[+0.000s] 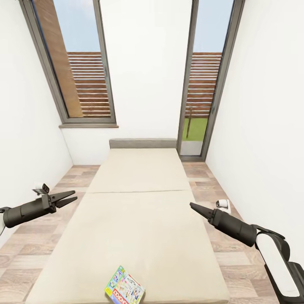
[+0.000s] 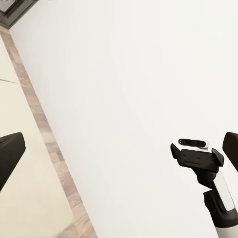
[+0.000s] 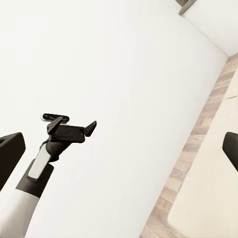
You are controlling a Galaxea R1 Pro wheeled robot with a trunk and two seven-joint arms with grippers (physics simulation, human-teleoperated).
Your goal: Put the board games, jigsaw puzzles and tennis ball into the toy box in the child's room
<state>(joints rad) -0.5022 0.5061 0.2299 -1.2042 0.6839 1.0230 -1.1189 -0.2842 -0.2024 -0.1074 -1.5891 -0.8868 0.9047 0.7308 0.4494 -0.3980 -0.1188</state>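
From the head view, I see the bed point(image 1: 143, 211) before me with 1 board game point(image 1: 125, 291) lying flat on its near end. My left hand point(image 1: 67, 197) hangs over the floor left of the bed, fingers spread and empty. My right hand point(image 1: 197, 208) hovers over the bed's right edge; its fingers are spread wide open, grasping nothing. In the left wrist view, a dark fingertip point(image 2: 10, 154) stands before the white wall point(image 2: 129, 84). In the right wrist view, the fingertips point(image 3: 11, 149) sit wide apart, so the hand is open.
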